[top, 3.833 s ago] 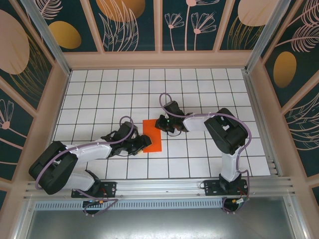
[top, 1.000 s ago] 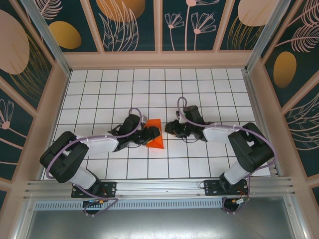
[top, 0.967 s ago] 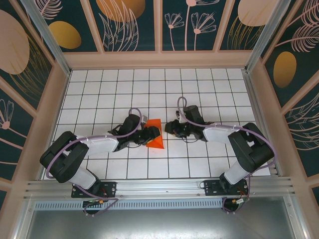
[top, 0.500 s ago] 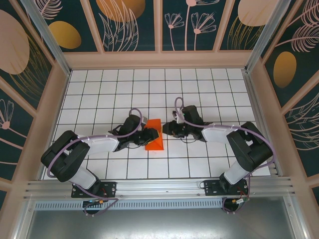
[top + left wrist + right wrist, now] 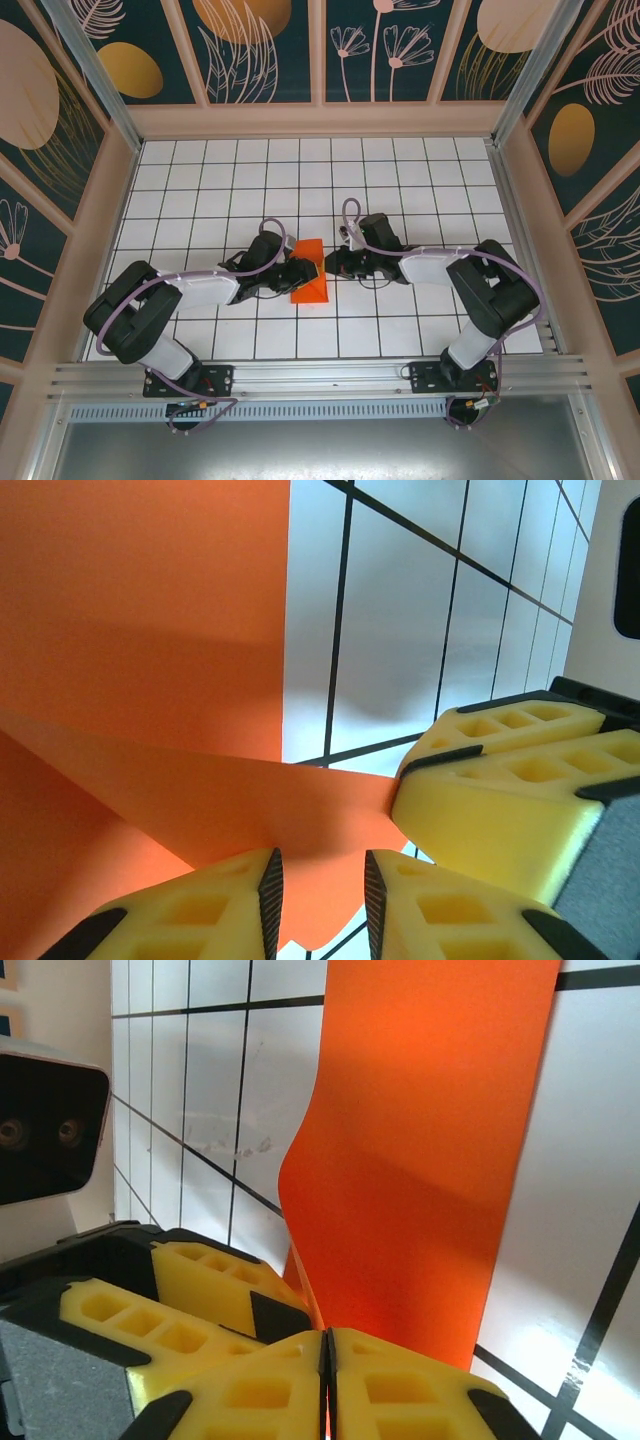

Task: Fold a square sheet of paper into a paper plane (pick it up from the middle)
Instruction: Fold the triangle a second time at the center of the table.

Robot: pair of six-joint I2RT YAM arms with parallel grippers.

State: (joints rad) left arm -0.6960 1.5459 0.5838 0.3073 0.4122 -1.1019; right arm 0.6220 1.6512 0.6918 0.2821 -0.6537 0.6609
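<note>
Presently: tear risk at the shared corner

I have the right pincer (image 5: 327, 1338) clamped on the square sheet of paper (image 5: 310, 288). The left pincer (image 5: 318, 870) stands narrowly parted astride the same corner, not pinching. Any opposing pull could tear it or skew the crease. The sheet, orange-red and part-folded, lies mid tabletop (image 5: 400, 180) between both pincers, one flap lifted.

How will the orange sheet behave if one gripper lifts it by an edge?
Probably floppy: the orange sheet bows up off the tiled table where the shut right gripper pinches its edge. Likely very light, since that thin pinch alone raises a flap. Pushed, it may slide rather than crease, as the tiles look glossy.
</note>
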